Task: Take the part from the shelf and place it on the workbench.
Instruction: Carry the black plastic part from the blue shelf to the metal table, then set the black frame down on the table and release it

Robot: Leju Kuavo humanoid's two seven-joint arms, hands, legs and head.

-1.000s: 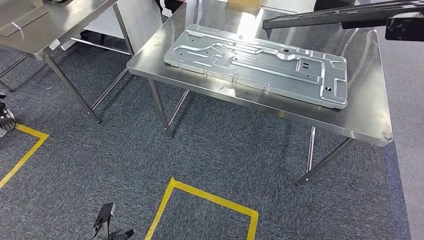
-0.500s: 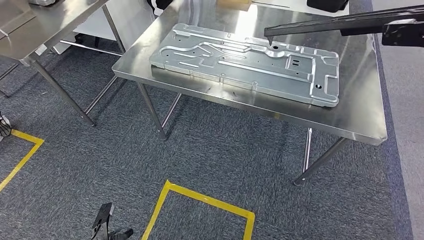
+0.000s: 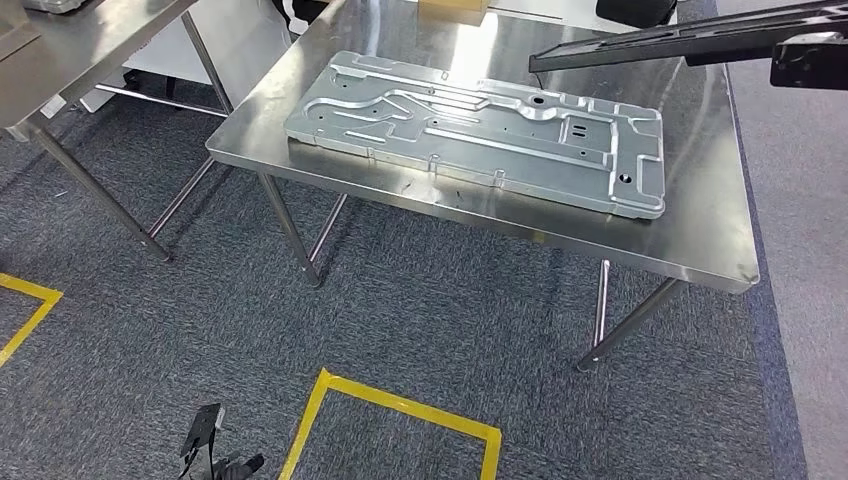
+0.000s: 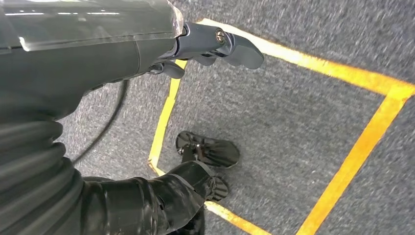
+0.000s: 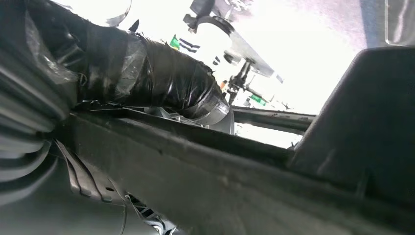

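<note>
Part: a long black flat part [image 3: 690, 40] reaches in from the upper right of the head view, high over the far right of the bench; its near tip hangs above the metal plate. In the right wrist view the same dark part [image 5: 244, 181] runs across the picture, close under the thumb.
Right hand: the right hand [image 5: 161, 83] grips the black part, its taped thumb lying across the part's upper edge; its other fingers are hidden behind it.
Left hand: the left hand [image 4: 205, 46] hangs over the carpet with nothing in it, its dark fingers gently curled and apart.
Bench: a steel bench [image 3: 700, 230] with thin legs stands ahead on the carpet.
Metal plate: a large stamped grey metal plate [image 3: 480, 130] lies flat on the bench, taking up most of its length.
Second bench: another steel bench [image 3: 70, 50] stands at the far left, apart from the first.
Floor: grey carpet [image 3: 420, 320] marked with yellow tape [image 3: 400, 400] in a square outline near the robot.
</note>
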